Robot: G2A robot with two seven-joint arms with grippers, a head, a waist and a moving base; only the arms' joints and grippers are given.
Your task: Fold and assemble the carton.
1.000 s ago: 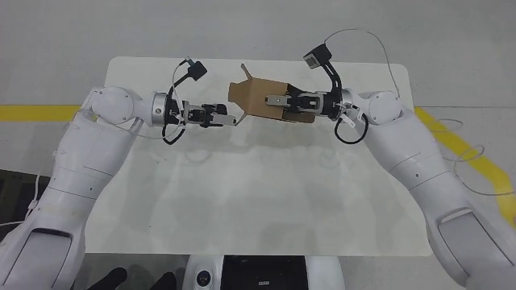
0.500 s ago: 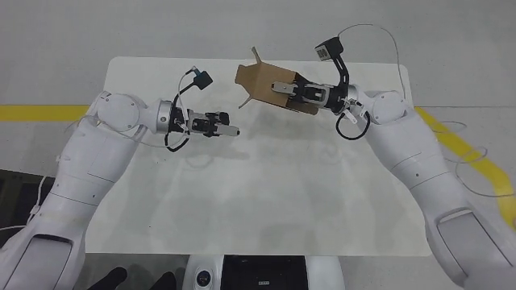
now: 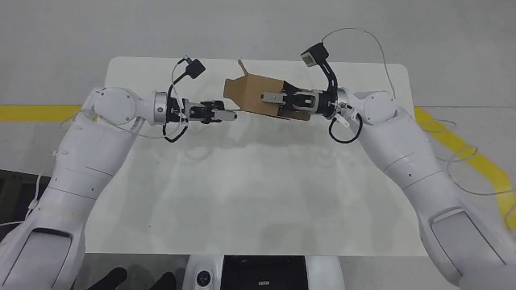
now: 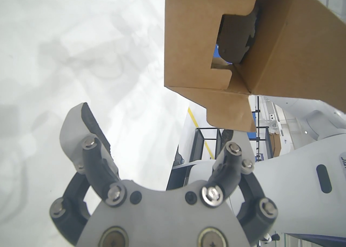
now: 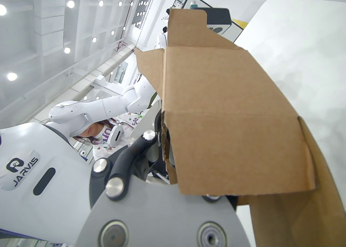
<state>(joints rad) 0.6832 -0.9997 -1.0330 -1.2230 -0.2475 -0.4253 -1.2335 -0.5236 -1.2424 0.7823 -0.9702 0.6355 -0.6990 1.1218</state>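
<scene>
A brown cardboard carton hangs above the far part of the white table, lying on its side with its end flaps spread. My right gripper is shut on one carton wall, one finger outside it. In the right wrist view the carton hides the other finger. My left gripper is open right at the carton's left end. In the left wrist view one of its fingers sits just under the lowest flap of the carton.
The table's rounded far corners lie close behind the arms. A thin cable loops from the right wrist camera. A yellow floor stripe runs past both sides of the table.
The right arm has moved the carton slightly to the left. The left gripper has moved only a little and is close to the carton's flap.
</scene>
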